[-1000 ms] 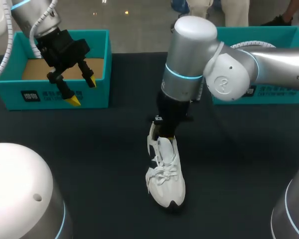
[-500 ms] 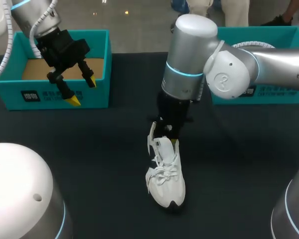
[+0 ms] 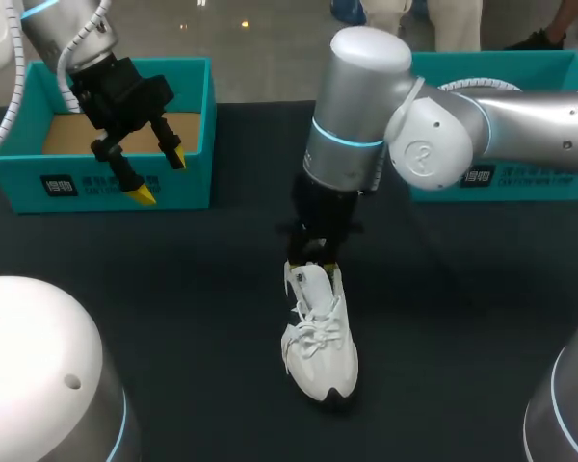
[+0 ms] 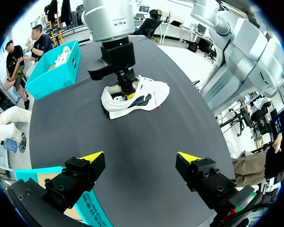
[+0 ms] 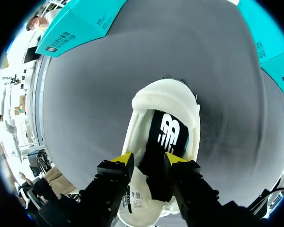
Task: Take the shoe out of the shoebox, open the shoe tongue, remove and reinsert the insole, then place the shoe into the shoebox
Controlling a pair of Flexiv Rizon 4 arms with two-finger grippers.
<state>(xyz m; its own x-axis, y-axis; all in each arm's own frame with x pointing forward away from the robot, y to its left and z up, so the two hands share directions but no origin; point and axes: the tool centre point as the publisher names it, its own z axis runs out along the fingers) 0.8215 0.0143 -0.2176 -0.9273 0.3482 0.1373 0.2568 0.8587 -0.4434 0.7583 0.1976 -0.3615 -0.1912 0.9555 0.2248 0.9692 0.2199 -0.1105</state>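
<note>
White sneaker (image 3: 320,337) stands on the dark tabletop (image 3: 173,289), outside the shoebox (image 3: 125,188). Right pincer (image 5: 147,160) sits at its collar over the black insole (image 5: 173,130); whether it grips cannot be told. Left pincer (image 3: 160,176) gapes, empty. Risk: a shallow pinch could drop the insole or drag the shoe.

The shoe (image 3: 320,337) has a matt white cloth upper with woven laces. Its heel collar may be fleecy, though the wrist view warps it. Inside, the insole (image 5: 156,137) is matt black with white print. Under the shoe, the bench (image 3: 173,308) is dark, matt and finely grained. The shoebox (image 3: 116,183) far left of the shoe is matt teal card with a raw brown floor. Above the shoe, the right arm (image 3: 366,106) has a smooth, glossy silver shell.
</note>
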